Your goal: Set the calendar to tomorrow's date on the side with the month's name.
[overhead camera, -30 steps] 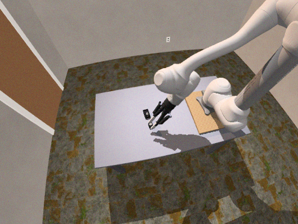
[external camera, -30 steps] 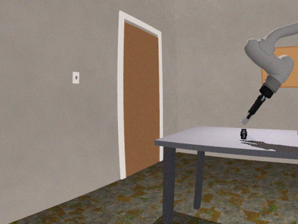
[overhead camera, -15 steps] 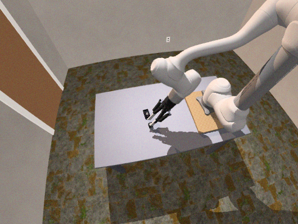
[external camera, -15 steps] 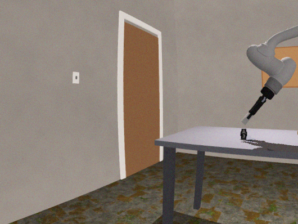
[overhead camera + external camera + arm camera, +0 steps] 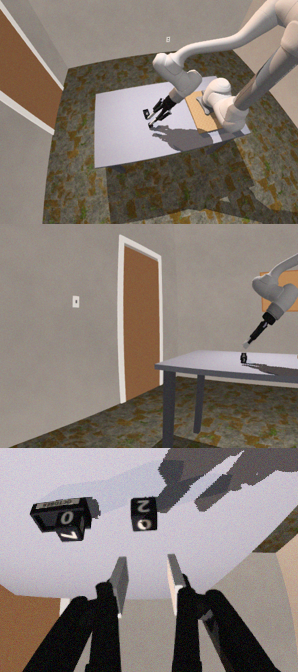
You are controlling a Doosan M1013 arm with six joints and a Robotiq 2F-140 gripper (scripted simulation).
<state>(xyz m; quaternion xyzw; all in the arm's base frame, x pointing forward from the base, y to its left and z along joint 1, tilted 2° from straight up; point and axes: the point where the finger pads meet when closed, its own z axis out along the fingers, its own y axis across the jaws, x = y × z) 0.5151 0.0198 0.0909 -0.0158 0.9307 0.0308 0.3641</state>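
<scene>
A small black calendar tray (image 5: 144,112) (image 5: 47,512) lies on the grey table (image 5: 118,140) (image 5: 202,362) with one black cube (image 5: 68,523) in it; that cube shows white digits 0 and 7. A second black cube (image 5: 144,514) (image 5: 150,126) stands loose on the table to the right of the tray, apart from it. In the exterior view the tray and cubes show as one dark lump (image 5: 243,357). My gripper (image 5: 150,119) (image 5: 246,345) (image 5: 147,567) hangs tilted above the loose cube, with its fingers parted and nothing between them.
A tan board (image 5: 201,118) lies under the arm's base at the table's right side. The arm's shadow falls on the table right of the cubes. The table's edge lies just below the fingers in the wrist view.
</scene>
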